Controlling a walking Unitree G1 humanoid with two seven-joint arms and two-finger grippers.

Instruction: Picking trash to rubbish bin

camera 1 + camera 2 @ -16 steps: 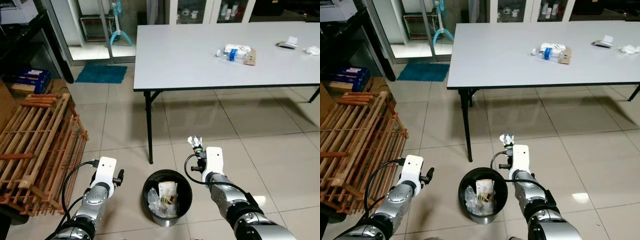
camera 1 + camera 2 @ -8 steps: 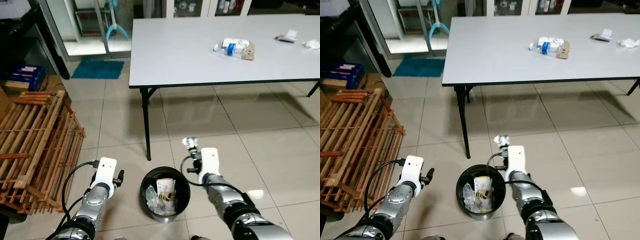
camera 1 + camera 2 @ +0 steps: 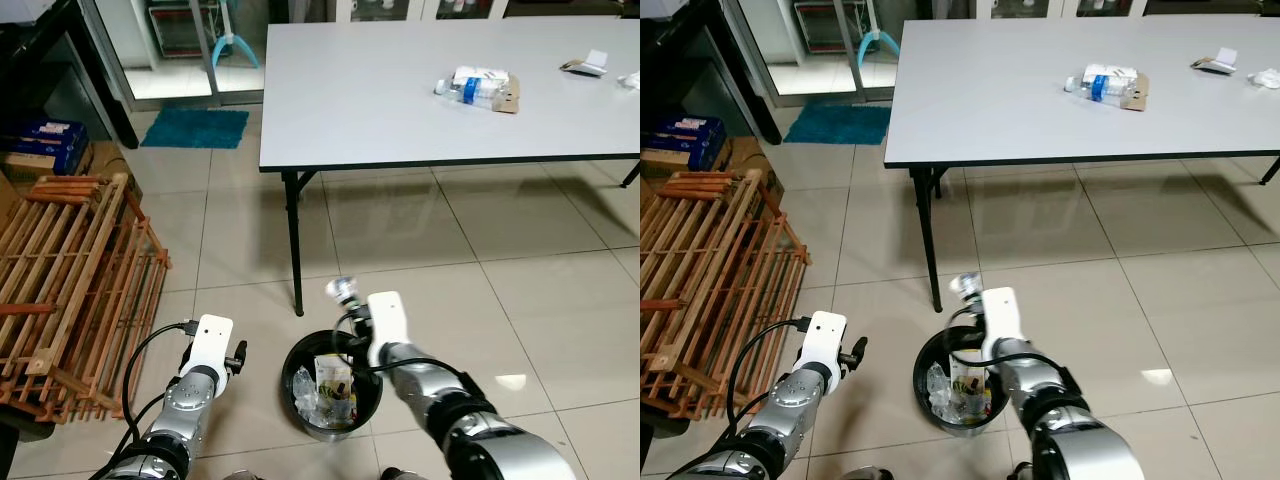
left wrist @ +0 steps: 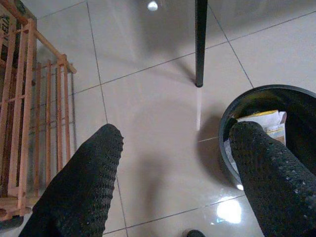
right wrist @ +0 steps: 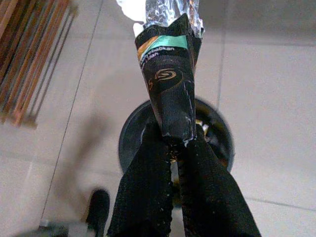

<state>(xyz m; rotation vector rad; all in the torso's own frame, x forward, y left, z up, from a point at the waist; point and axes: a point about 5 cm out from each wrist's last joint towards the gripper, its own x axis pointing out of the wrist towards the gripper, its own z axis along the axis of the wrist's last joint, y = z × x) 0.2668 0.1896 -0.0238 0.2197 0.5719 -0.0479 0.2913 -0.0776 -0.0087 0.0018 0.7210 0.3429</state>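
The right gripper (image 5: 173,140) is pinching a dark foil snack wrapper (image 5: 169,84), jaws pressed on it, over the black rubbish bin (image 3: 297,357) on the floor. Next: spreading them to drop it. The left gripper (image 4: 173,163) is hanging spread, idle.

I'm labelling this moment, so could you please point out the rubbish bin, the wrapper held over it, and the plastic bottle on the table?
rubbish bin (image 3: 290,372): left eye view, on its black left rim.
wrapper (image 5: 168,96): right wrist view, on its dark printed middle.
plastic bottle (image 3: 1092,84): right eye view, on its blue label.
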